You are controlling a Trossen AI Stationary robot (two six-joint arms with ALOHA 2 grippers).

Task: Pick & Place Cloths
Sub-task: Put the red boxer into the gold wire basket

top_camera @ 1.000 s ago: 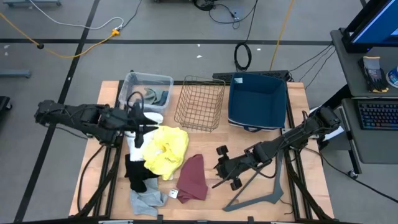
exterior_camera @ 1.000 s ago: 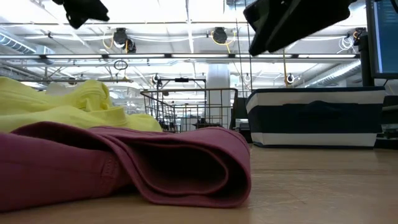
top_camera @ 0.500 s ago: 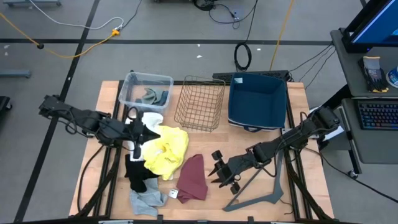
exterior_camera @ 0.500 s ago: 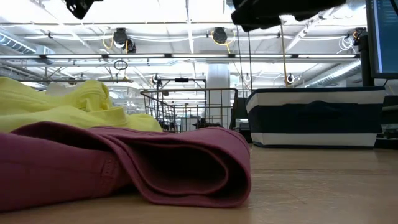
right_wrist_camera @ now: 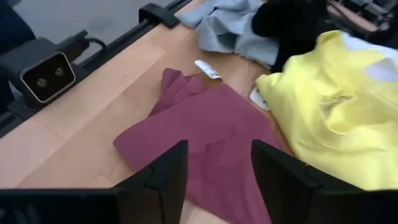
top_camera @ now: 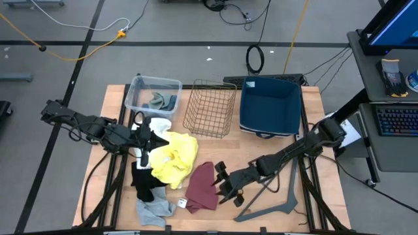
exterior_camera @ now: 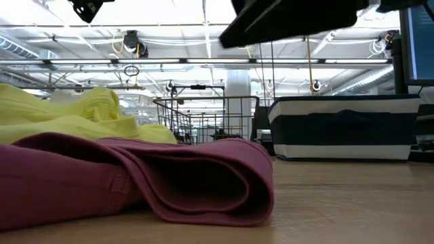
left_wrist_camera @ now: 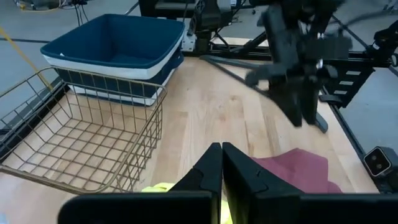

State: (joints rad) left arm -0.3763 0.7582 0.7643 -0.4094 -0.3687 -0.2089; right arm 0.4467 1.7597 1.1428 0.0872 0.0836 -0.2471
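A maroon cloth (top_camera: 202,186) (right_wrist_camera: 205,130) lies folded flat on the table, near the front edge. To its left a large yellow cloth (top_camera: 173,156) (right_wrist_camera: 329,93) lies crumpled, partly over a white cloth (top_camera: 159,125) and a black one (top_camera: 144,179). A light grey cloth (top_camera: 153,210) lies near the front edge. My right gripper (top_camera: 222,181) (right_wrist_camera: 214,180) is open and hovers just right of the maroon cloth, above it. My left gripper (top_camera: 145,140) (left_wrist_camera: 221,165) is shut and hangs in the air over the yellow cloth's left edge.
At the table's far side stand a clear plastic bin (top_camera: 155,94) with a grey-green cloth inside, a wire basket (top_camera: 210,108) and a blue fabric basket (top_camera: 270,104). A grey V-shaped metal bar (top_camera: 271,205) lies under the right arm. A small camera (right_wrist_camera: 40,68) sits at the front edge.
My right gripper has moved toward the table's left, from beside the V-shaped bar to the maroon cloth's right edge, staying open. My left gripper drew back a little toward the near edge, then held still. The cloths have not moved.
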